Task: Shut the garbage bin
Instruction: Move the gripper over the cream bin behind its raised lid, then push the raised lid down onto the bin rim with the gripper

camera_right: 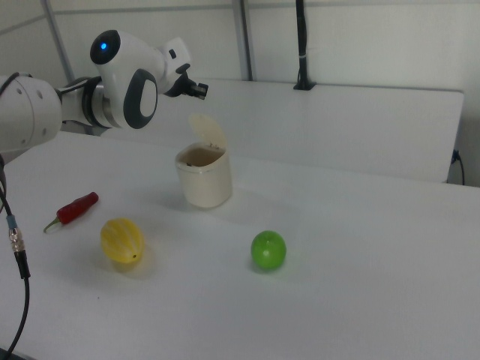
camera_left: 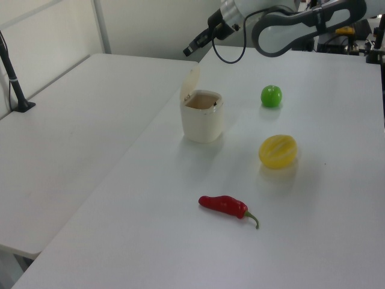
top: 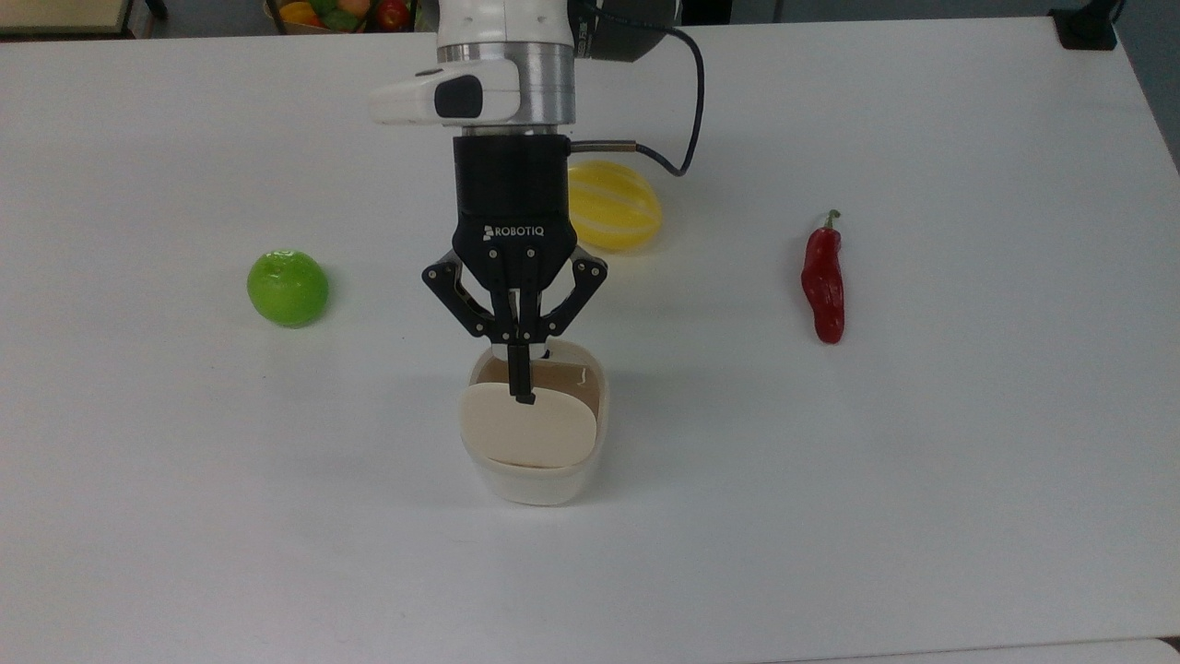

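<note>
The garbage bin (top: 533,485) is a cream-white tub standing near the middle of the white table, also seen in the left view (camera_left: 203,120) and the right view (camera_right: 204,180). Its beige lid (top: 530,432) stands raised on its hinge, leaving the brown inside open; the lid (camera_left: 191,81) rises from the left view's left side of the rim. My gripper (top: 524,392) is shut, with nothing held. In the top view its tips overlap the lid's upper edge. The gripper (camera_left: 187,52) hangs a little above the lid's top, apart from it, as the right view (camera_right: 201,90) also shows.
A green apple (top: 288,288) lies to the top view's left of the bin. A yellow striped melon (top: 619,207) sits partly behind my wrist, and a red chilli (top: 822,286) lies at the top view's right. A second white table (camera_left: 66,126) adjoins this one.
</note>
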